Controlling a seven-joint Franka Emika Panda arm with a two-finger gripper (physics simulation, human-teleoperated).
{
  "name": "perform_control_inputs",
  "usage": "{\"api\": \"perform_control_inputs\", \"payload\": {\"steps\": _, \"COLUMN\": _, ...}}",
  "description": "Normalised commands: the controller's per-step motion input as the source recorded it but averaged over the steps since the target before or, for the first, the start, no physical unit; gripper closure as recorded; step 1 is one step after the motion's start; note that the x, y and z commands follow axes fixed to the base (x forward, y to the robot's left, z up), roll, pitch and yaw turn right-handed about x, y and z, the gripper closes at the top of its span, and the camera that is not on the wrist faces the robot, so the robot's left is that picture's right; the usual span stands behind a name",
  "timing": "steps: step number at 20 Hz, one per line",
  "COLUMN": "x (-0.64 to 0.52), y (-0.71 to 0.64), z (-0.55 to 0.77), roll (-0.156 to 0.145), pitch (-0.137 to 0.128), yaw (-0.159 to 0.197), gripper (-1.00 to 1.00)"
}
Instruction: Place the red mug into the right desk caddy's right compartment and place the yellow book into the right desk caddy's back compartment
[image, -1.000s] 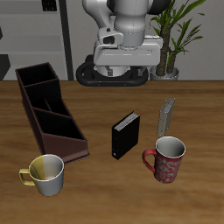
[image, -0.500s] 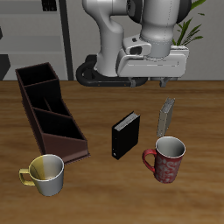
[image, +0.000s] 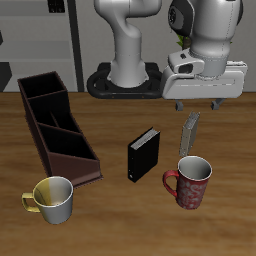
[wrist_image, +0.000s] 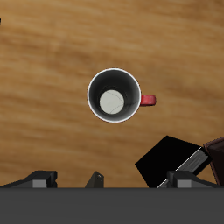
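Note:
The red mug stands upright near the table's front edge, its handle toward the black book; the wrist view looks straight down into the red mug. The yellow book, thin, grey and upright, stands just behind the mug, and its top edge shows as a grey sliver, the yellow book. My gripper hangs open and empty above that book, well above the table. The gripper shows both fingers spread wide. The right desk caddy, dark brown with three sections, lies far across the table.
A thicker black book stands upright between the caddy and the red mug, also seen as the black book. A yellow-and-white mug sits by the caddy's near end. A potted plant stands behind the table.
The arm has swung sideways from above the black book to above the grey book and red mug, staying high. The gripper stays open. Nothing on the table has moved.

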Motion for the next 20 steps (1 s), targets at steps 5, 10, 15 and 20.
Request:
{"api": "perform_control_inputs", "payload": {"steps": 5, "x": 0.24, "y": 0.10, "z": 0.00, "roll": -0.011, "pitch": -0.020, "yaw": -0.004, "gripper": -1.00}}
{"api": "perform_control_inputs", "payload": {"steps": 10, "x": 0.34, "y": 0.03, "z": -0.18, "roll": 0.002, "pitch": -0.012, "yaw": -0.017, "gripper": -1.00}}
{"api": "perform_control_inputs", "payload": {"steps": 15, "x": 0.29, "y": 0.04, "z": -0.22, "roll": 0.060, "pitch": -0.005, "yaw": -0.004, "gripper": -1.00}}
{"api": "perform_control_inputs", "payload": {"steps": 20, "x": 0.15, "y": 0.00, "z": -0.20, "roll": -0.008, "pitch": -0.001, "yaw": -0.023, "gripper": -1.00}}
